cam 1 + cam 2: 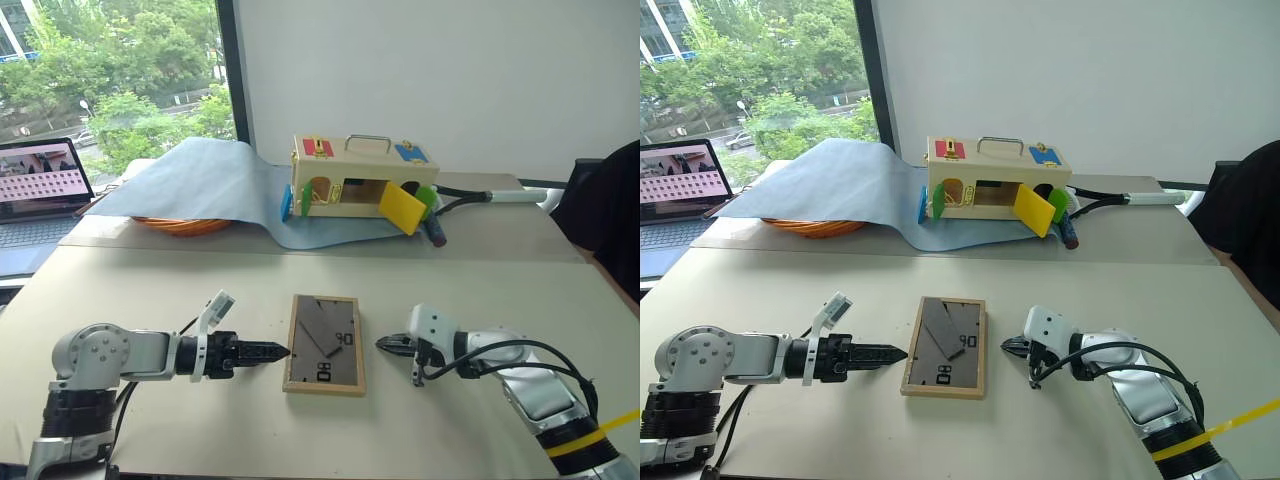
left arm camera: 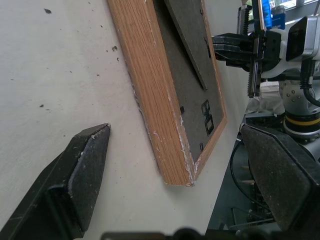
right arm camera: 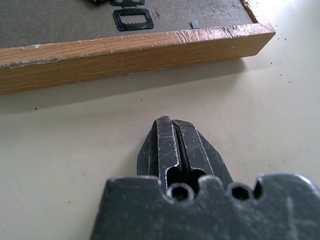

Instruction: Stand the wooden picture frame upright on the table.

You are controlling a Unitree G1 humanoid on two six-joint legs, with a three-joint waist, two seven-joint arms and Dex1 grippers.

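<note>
Wood frame [image 1: 323,344] face-down on your surface [image 1: 480,290], your left gripper [image 1: 276,351] released beside it, right gripper [image 1: 385,343] clenched empty.

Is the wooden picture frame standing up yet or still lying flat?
Lying flat. The wooden picture frame rests face down on the table, its dark grey back up and its easel flap folded against it.

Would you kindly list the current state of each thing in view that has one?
wooden picture frame: lying flat on the table, grey back up, not held
left gripper: open, beside the frame
right gripper: shut, apart from the frame
wooden box: yellow flap hanging open
laptop: open, screen lit
blue-grey cloth: draped over an orange basket
</note>
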